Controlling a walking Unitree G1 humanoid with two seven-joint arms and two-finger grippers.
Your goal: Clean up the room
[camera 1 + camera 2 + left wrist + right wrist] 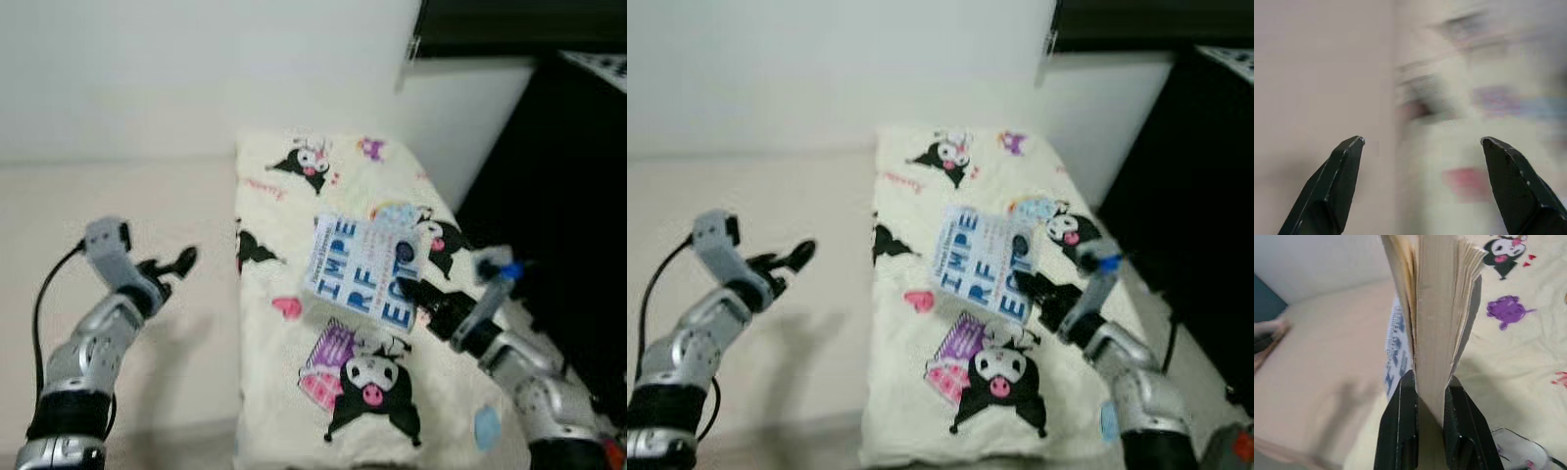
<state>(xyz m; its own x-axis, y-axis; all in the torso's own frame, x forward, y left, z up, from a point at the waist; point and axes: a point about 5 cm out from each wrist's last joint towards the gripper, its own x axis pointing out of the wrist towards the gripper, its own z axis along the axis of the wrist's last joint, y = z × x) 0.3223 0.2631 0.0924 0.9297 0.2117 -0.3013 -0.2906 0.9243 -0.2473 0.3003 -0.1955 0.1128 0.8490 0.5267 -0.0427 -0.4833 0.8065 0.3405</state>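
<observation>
Slippage threatens: right gripper (1422, 396) pinches only the book (364, 271) by its lower edge above the mattress (294, 392), while left gripper (1420, 161) hovers spread, empty.

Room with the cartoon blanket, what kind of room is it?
Probably a bedroom. A bed with a cartoon-print cover stands against a white wall, with dark furniture beside it. The right gripper holds a book above the bed.

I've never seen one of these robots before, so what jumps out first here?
The right gripper pinches a book with big blue cover letters, holding it up over a cream cartoon-print bedcover. On the other side, the left gripper hangs open above the pale bare part of the bed.
</observation>
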